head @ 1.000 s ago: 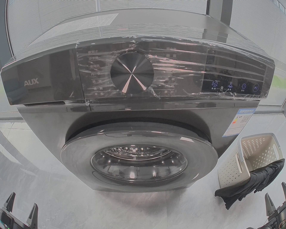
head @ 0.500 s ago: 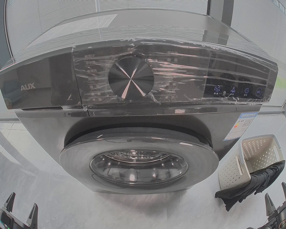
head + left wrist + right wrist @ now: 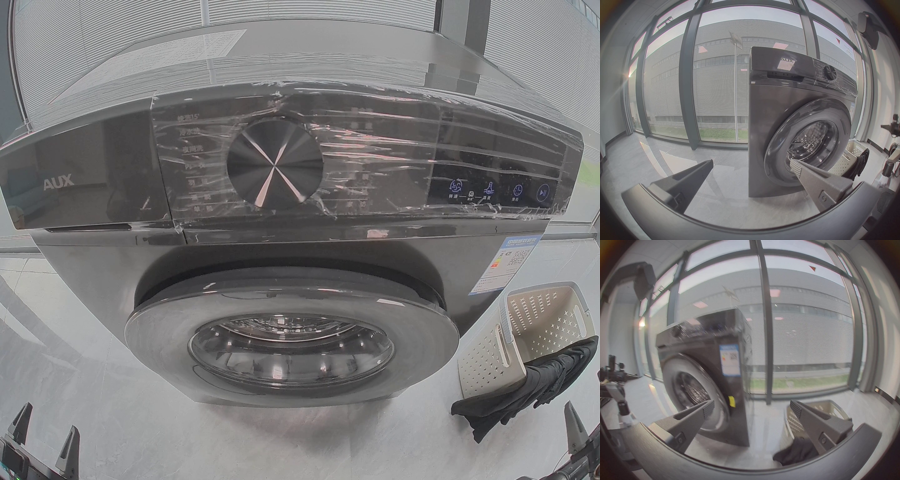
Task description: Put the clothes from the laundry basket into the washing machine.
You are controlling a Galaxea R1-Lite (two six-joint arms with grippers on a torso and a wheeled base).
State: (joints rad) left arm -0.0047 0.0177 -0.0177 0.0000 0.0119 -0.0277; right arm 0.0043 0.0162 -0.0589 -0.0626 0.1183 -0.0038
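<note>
Grey floor (image 3: 94, 387) — black garment (image 3: 519, 394) over laundry basket (image 3: 490, 369) rim; left pincer (image 3: 751, 162), right pincer (image 3: 751, 403) spread, empty

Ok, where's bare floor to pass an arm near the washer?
Bare floor in front of the door, and more left of the washer. Crowded at right: the basket close beside the washer, black cloth spilling over its rim onto the floor.

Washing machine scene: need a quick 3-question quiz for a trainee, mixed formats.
1. True or false: the door of the washing machine is shut.
2. The black garment is: A) inside the drum; B) draped over the rim of the laundry basket; C) on top of the machine.
3. Fill in: the basket stands on the robot's ___ side of the machine.
Key: 1 true; 2 B; 3 right.
</note>
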